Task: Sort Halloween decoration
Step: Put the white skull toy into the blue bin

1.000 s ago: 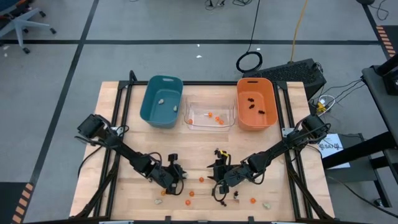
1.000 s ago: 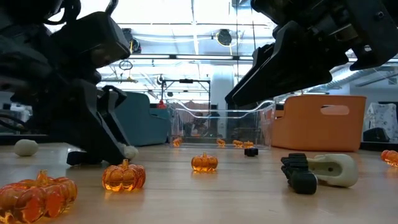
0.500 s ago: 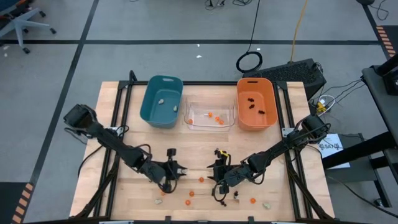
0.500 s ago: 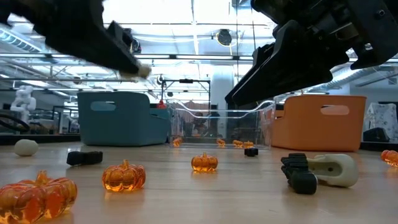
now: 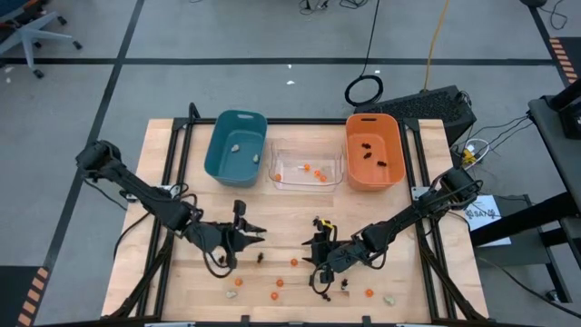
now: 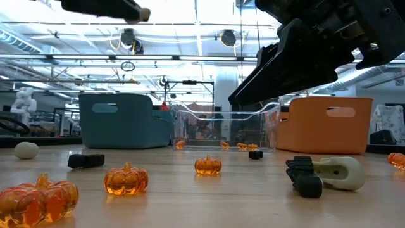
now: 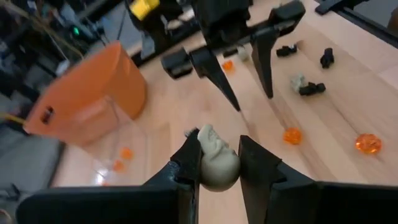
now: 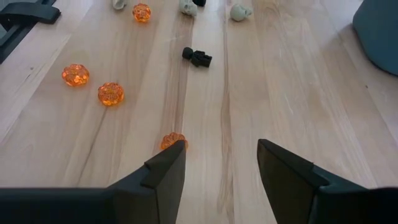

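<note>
A: Status on the sort?

B: Partway. Teal bin (image 5: 235, 148) has a couple of pale lumps in it, clear bin (image 5: 306, 168) approx. three orange pumpkins, orange bin (image 5: 374, 151) a few black spiders. So the scheme's set: pale to teal, orange to clear, black to orange.

A: Left tool?

B: Left tool (image 7: 217, 163) is clamped on a pale skull (image 7: 216, 159), lifted off the tabletop (image 5: 172, 145). Teal bin sits well ahead of it and off to one side, so the drop isn't done yet, imo.

A: Right one?

B: Right tool (image 8: 217, 163) hangs low over the wood, fingers apart, nothing between them. An orange pumpkin (image 8: 172, 141) lies just by one fingertip. Prob. its next pick, but that's a guess.

A: What's left?

B: Plenty. Ahead of the right tool: three more pumpkins (image 8: 110, 93), a black spider (image 8: 196, 56) and three pale lumps (image 8: 240, 11) farther on. Low view shows pumpkins (image 6: 126, 178) up close, a pale lump (image 6: 26, 149) and some black pieces (image 6: 85, 160) lying loose. Can't count exactly; some bits are too small to tell.

A: Rough call?

B: Under halfway, I'd judge. More pieces look loose than binned.
</note>
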You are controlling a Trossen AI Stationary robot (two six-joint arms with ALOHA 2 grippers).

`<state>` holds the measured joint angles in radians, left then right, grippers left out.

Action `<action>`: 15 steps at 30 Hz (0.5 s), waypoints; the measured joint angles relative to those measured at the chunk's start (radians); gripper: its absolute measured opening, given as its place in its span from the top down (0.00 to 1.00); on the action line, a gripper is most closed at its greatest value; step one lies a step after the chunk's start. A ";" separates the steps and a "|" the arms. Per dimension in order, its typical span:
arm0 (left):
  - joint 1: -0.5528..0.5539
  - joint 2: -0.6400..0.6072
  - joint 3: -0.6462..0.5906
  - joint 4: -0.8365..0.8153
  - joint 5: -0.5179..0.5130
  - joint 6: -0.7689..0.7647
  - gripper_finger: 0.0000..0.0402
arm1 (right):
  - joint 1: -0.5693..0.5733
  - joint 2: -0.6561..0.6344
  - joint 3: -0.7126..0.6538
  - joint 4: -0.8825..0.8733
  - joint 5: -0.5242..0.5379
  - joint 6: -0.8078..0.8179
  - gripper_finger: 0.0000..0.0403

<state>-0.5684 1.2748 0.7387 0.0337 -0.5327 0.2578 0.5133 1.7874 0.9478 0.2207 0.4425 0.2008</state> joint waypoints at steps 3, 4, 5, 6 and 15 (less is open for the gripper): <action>0.003 -0.018 0.000 0.000 0.000 0.079 0.84 | 0.000 0.000 0.000 0.000 0.000 0.000 0.55; 0.003 -0.022 0.000 -0.001 0.000 0.101 0.84 | 0.000 0.000 0.000 0.000 0.000 0.000 0.55; 0.004 -0.026 0.000 0.000 -0.001 0.125 0.84 | 0.000 0.000 0.000 0.000 0.000 0.000 0.55; 0.008 -0.030 0.000 0.000 -0.002 0.144 0.84 | 0.000 0.000 0.000 0.000 0.001 0.000 0.55; 0.059 -0.043 0.000 -0.001 0.002 0.202 0.84 | 0.000 0.000 0.000 0.000 0.001 0.000 0.55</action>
<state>-0.5096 1.2316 0.7387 0.0330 -0.5308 0.4595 0.5133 1.7874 0.9478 0.2203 0.4435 0.2008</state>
